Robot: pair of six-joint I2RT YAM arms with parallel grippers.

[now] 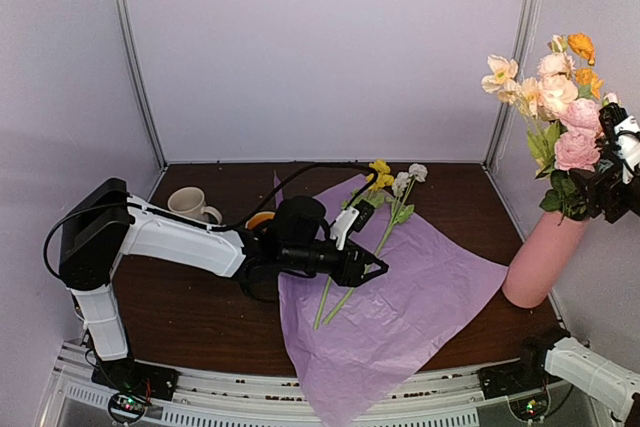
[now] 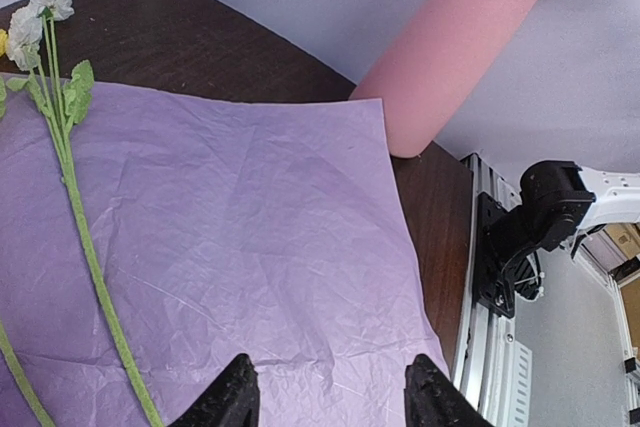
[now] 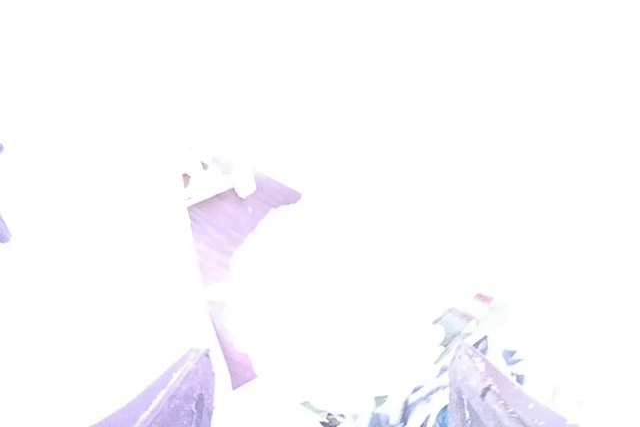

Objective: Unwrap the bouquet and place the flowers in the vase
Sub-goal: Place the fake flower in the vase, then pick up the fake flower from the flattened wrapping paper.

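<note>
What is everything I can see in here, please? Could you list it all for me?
tissue paper: one sheet, lilac, spread flat on the middle of the table
loose flowers: two green stems, yellow and white blooms, lying on the paper
vase: one, pink, at the table's right edge, tilted
flowers in the vase: a bunch, peach, pink and orange
mug: one, cream, back left of the table
orange thing: one, small, beside the left arm; too hidden to name
table: one, dark brown
left gripper: black fingers, open, over the paper, holding nothing
right gripper: open, up by the flowers in the vase
</note>
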